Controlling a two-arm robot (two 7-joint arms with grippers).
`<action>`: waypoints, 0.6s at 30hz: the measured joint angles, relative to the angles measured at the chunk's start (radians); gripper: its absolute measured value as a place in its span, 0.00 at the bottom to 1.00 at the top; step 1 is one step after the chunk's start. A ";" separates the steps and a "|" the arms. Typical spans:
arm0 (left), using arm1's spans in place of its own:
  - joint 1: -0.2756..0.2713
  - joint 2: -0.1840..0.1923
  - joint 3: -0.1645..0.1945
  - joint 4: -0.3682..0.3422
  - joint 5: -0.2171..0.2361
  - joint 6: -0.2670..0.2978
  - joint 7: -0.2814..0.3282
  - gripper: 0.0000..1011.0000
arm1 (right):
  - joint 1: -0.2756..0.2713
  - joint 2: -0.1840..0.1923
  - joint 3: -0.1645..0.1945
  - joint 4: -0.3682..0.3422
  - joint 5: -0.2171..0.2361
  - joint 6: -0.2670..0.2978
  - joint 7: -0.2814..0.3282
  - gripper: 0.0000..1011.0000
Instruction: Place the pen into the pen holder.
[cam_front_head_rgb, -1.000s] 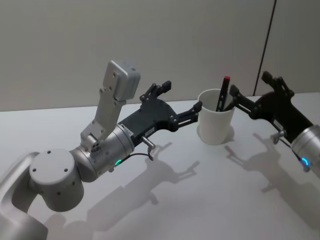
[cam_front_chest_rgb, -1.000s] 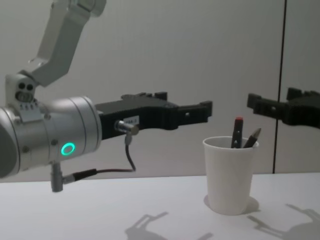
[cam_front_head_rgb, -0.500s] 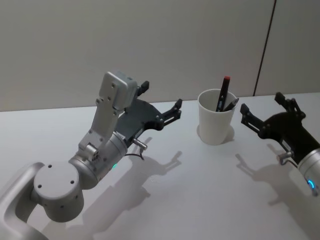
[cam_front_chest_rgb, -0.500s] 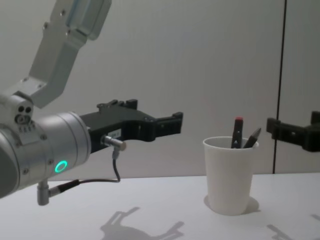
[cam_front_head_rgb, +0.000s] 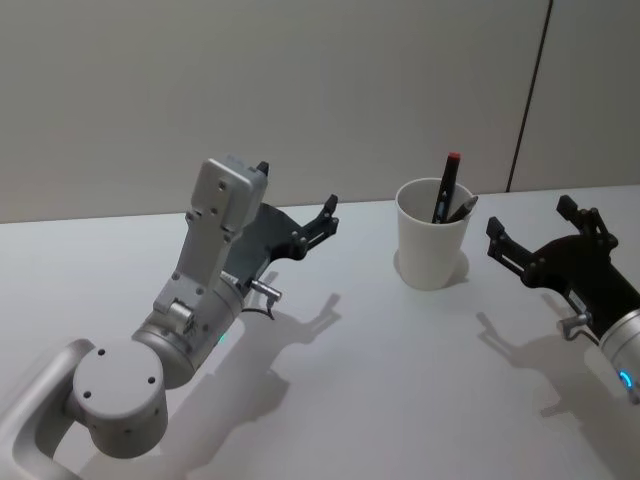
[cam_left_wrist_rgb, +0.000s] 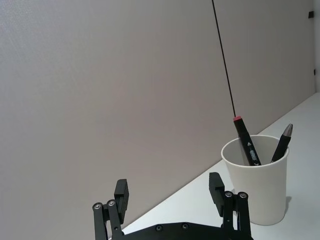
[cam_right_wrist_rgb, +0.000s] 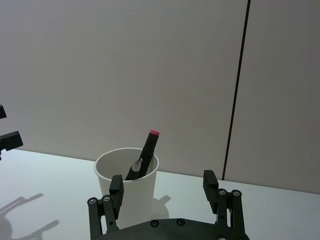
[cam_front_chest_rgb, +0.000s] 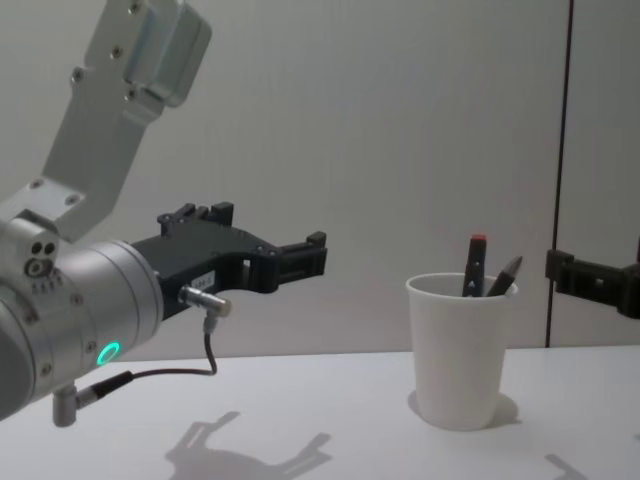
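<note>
Two pens already standing in the pen holder (cam_front_head_rgb: 432, 245): a red-capped pen (cam_front_head_rgb: 445, 188) leaning against the rim, a grey-tipped pen (cam_front_head_rgb: 462, 209) beside it, both tilted. Upright on the table (cam_front_head_rgb: 380, 370), between the two arms. Left gripper (cam_front_head_rgb: 322, 222) hanging above the table, well apart from the cup, fingers spread and empty. Right gripper (cam_front_head_rgb: 545, 238) just beside the cup on the other side, fingers likewise apart, nothing held. Judged from this: placing step done, release finished, retreat in hand. Next move probably calls only for drawing both arms clear without brushing the light paper cup or tipping it.
</note>
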 joint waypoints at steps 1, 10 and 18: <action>0.000 0.000 0.000 0.000 0.001 0.000 0.001 0.99 | 0.000 0.000 0.000 0.000 0.000 0.000 0.000 0.99; 0.000 0.000 0.000 0.000 0.001 0.000 0.003 0.99 | 0.000 -0.001 -0.001 0.000 0.000 0.000 0.000 0.99; 0.000 0.000 0.000 0.000 0.001 0.000 0.003 0.99 | 0.000 -0.001 -0.001 0.000 0.000 0.000 0.000 0.99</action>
